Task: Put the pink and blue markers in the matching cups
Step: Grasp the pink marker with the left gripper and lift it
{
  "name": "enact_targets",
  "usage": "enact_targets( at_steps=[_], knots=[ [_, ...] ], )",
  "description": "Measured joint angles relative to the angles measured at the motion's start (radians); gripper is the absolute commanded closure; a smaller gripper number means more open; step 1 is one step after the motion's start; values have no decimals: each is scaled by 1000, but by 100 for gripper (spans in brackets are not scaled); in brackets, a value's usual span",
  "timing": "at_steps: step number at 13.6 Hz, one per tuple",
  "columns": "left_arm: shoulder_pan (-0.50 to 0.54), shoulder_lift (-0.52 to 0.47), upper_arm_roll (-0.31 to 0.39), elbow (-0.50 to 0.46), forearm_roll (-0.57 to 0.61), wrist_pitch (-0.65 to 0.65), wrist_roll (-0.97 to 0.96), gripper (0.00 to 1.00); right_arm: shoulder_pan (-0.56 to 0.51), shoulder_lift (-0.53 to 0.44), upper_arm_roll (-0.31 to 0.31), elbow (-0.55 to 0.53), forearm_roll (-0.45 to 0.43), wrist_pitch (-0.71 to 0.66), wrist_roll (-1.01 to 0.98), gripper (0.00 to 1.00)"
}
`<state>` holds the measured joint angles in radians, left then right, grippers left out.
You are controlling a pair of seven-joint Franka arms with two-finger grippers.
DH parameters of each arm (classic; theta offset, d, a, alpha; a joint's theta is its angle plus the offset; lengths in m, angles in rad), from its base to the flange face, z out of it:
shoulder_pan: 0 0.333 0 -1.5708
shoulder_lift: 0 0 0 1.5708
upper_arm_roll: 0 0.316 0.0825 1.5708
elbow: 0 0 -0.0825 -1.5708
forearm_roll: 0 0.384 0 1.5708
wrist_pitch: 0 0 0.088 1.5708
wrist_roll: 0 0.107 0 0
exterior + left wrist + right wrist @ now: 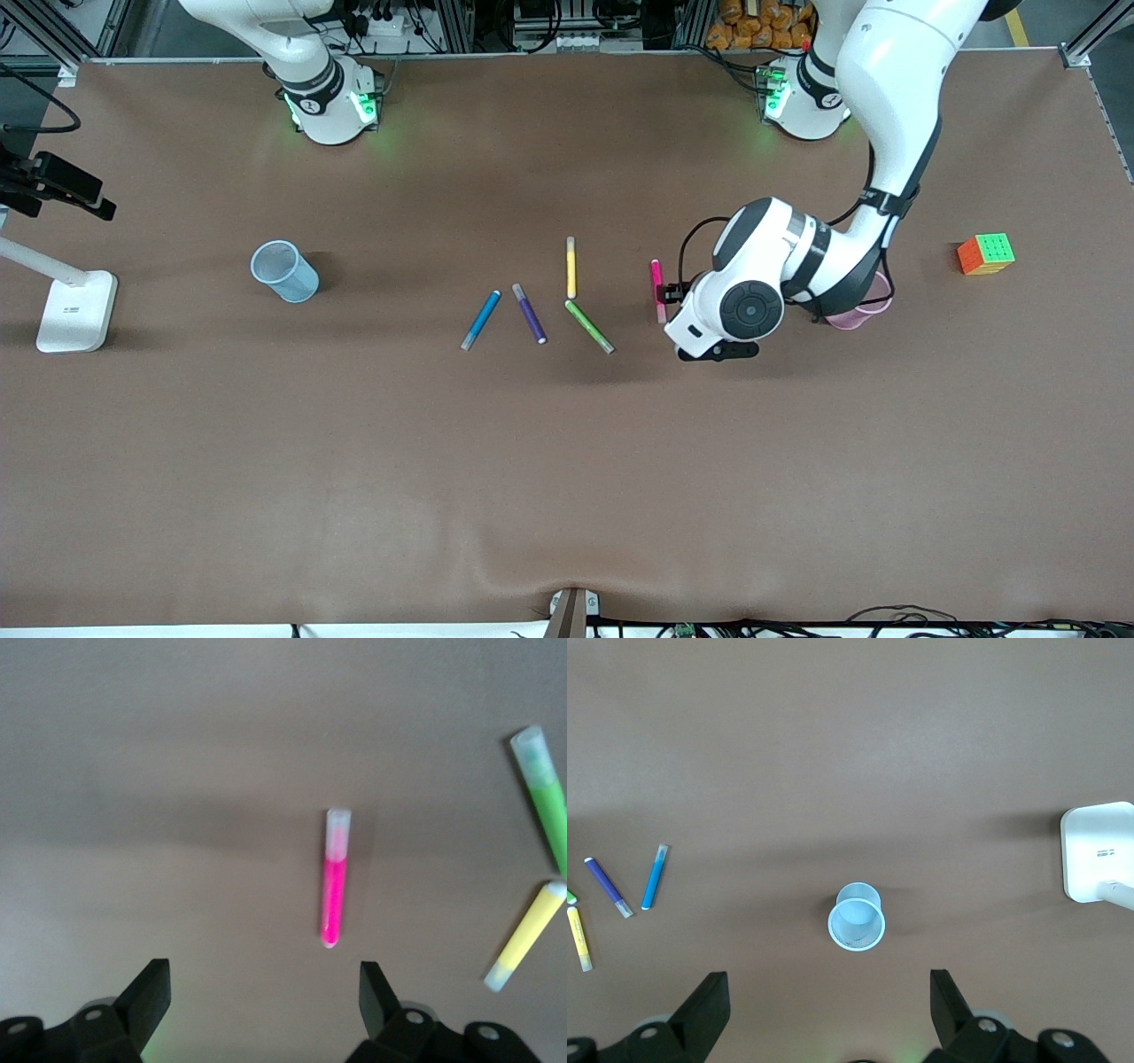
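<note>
The pink marker (657, 289) lies on the table and also shows in the left wrist view (334, 887). My left gripper (263, 983) is open and empty, over the table just beside this marker, between it and the pale pink cup (861, 312), which my left arm partly hides. The blue marker (481, 319) lies toward the right arm's end and also shows in the right wrist view (655, 877). The pale blue cup (283, 271) stands upright there too. My right gripper (827, 988) is open and empty, high over the table near the blue cup (856, 920).
A purple pen (529, 313), a yellow pen (571, 267) and a green pen (589, 326) lie between the blue and pink markers. A colour cube (985, 254) sits at the left arm's end. A white stand base (76, 310) sits at the right arm's end.
</note>
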<state>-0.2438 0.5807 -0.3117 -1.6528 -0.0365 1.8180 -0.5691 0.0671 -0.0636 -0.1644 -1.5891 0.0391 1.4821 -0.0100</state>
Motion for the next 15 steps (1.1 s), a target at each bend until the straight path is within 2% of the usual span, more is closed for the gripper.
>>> enact_targets(
  at_steps=[3,7,15],
  knots=[
    [-13,60,0,0,0,66,0,24,0,0,0,0,0,0,0,0],
    [-24,108,0,4,0,92,0,41,0,0,0,0,0,0,0,0],
    [-39,146,0,7,-38,136,0,51,-11,0,-6,-2,0,0,0,0]
  ],
)
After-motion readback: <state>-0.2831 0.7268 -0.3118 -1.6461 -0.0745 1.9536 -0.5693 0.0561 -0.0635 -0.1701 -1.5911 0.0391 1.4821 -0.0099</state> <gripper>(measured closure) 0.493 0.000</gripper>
